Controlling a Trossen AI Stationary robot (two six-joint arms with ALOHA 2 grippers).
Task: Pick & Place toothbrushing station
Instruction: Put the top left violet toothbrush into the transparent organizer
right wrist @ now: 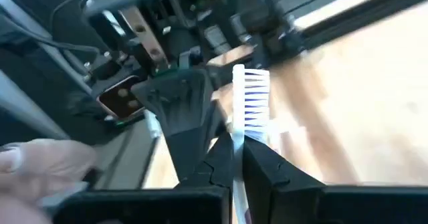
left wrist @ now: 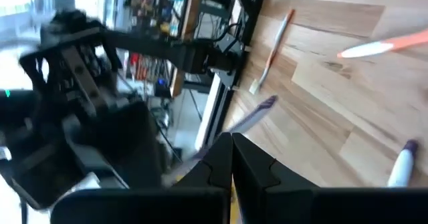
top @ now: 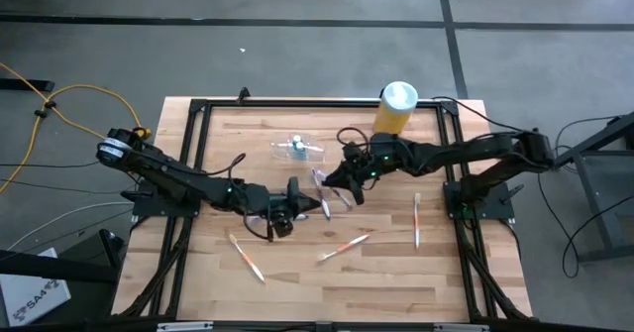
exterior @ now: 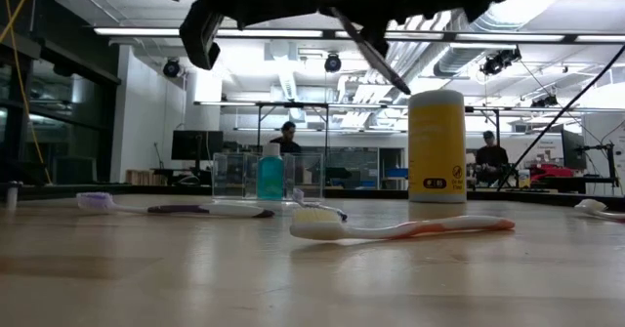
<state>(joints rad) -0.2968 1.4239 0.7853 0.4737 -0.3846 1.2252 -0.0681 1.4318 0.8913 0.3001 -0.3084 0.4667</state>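
The clear toothbrushing station (top: 297, 149) stands on the table's far middle with a teal bottle in it; it also shows in the low view (exterior: 266, 176). My right gripper (top: 347, 185) is above the table's middle, shut on a toothbrush (right wrist: 251, 97) with white and blue bristles. My left gripper (top: 284, 213) is shut, raised above the table just left of it. A purple toothbrush (top: 322, 195) lies between the two grippers. Its handle (left wrist: 254, 117) shows just past my left fingertips. My right gripper pinches the toothbrush by its neck (right wrist: 237, 140), just below the bristle head, between its two fingers. The head stands out past the fingertips. In the low view the brush (exterior: 376, 49) is lifted clear of the table and slants downward. My left gripper: I cannot tell whether it touches the purple handle.
A yellow canister (top: 396, 109) with a white lid stands at the far right, beside the station. Orange toothbrushes lie on the near half of the table: one at the left (top: 248, 258), one in the middle (top: 344, 245), one at the right (top: 417, 221). Black frame rails border the table.
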